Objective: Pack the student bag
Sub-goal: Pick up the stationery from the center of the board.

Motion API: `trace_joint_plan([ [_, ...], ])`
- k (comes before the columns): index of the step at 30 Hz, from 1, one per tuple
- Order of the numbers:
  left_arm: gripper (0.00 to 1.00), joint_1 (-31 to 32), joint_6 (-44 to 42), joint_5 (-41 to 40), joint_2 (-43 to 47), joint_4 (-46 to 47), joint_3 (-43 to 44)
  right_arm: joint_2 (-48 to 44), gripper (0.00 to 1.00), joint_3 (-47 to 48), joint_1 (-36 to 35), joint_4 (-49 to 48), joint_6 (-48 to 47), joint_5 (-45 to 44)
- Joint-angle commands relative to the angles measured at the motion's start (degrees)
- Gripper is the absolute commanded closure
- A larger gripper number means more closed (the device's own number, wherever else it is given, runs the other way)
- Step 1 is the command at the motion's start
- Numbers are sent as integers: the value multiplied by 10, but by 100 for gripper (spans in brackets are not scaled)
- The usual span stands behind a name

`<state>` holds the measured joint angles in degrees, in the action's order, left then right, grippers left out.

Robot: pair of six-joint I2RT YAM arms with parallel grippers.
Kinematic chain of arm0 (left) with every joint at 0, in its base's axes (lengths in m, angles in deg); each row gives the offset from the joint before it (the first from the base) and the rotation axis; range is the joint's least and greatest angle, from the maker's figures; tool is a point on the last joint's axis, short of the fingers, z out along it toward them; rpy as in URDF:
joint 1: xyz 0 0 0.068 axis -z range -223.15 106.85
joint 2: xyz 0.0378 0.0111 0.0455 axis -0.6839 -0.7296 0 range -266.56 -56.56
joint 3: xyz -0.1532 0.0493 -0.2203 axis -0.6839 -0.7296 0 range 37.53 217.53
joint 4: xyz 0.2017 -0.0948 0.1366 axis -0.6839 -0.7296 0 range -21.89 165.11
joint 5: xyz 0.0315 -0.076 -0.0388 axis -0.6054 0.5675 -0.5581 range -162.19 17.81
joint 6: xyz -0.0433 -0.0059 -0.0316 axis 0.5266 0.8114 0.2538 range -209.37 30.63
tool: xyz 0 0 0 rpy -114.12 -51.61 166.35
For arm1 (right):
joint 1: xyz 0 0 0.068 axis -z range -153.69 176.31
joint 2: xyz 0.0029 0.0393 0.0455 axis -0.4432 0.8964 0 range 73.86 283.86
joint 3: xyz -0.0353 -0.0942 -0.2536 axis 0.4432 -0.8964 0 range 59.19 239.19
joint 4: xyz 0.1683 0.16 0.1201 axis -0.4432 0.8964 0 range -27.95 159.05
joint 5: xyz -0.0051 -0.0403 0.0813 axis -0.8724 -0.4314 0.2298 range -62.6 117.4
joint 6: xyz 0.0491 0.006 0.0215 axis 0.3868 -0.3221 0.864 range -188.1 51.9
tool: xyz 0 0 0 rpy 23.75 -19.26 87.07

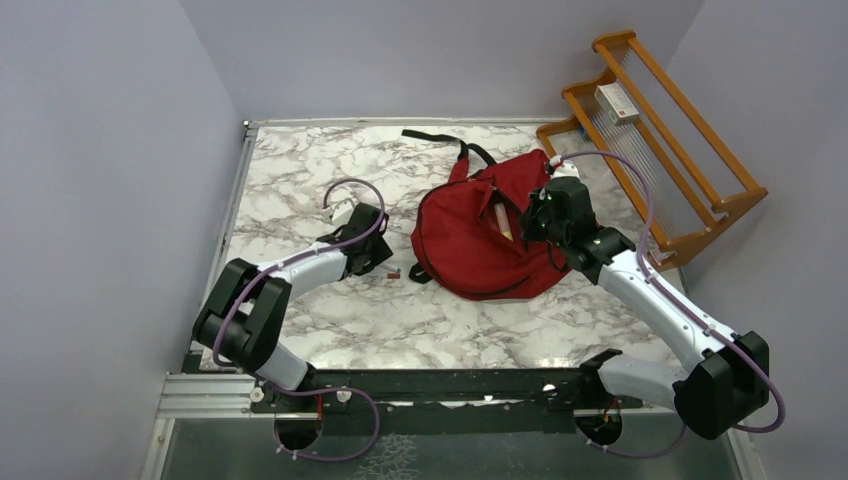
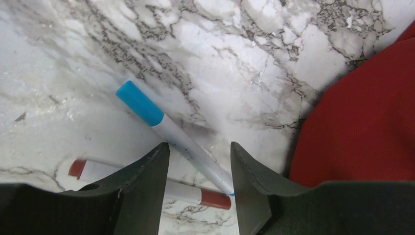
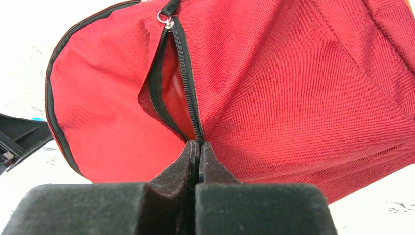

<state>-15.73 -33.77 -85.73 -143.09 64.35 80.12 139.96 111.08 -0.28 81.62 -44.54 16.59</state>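
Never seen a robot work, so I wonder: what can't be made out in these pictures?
Inside the bag: right wrist view, only a slit shows.
Red-capped pen, its middle: left wrist view, behind the left claw.
Box label on the rack: top view, too small.
Whether the shut right claw pinches the zip: right wrist view, fingertips cover it.

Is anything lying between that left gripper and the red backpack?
Nothing visible. Bare marble table lies between the left gripper and the student bag. The blue-capped marker and red-capped marker sit under the gripper, not in that gap.
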Motion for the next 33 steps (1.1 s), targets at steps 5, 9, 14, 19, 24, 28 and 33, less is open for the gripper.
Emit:
trace_joint_plan([
  [5, 55, -4, -89, 25, -93, -27, 82, 2, 100, 5, -5, 1, 2, 13],
  [9, 63, -4, -140, 42, -148, -52, 129, 0, 100, 1, -5, 3, 3, 9],
  [14, 68, -4, -207, 26, -211, -111, 198, -4, 100, -1, -5, 8, 0, 1],
  [19, 70, -4, -250, -17, -232, -143, 227, -5, 100, -1, -5, 10, 0, -1],
  [24, 75, -4, -283, -39, -244, -154, 234, -3, 100, -3, -5, 6, 1, 1],
  [28, 78, -4, -303, -42, -249, -158, 234, -1, 99, -2, -5, 4, 1, 2],
  [33, 83, -2, -316, -40, -247, -161, 224, -1, 99, -6, -5, 2, 2, 4],
])
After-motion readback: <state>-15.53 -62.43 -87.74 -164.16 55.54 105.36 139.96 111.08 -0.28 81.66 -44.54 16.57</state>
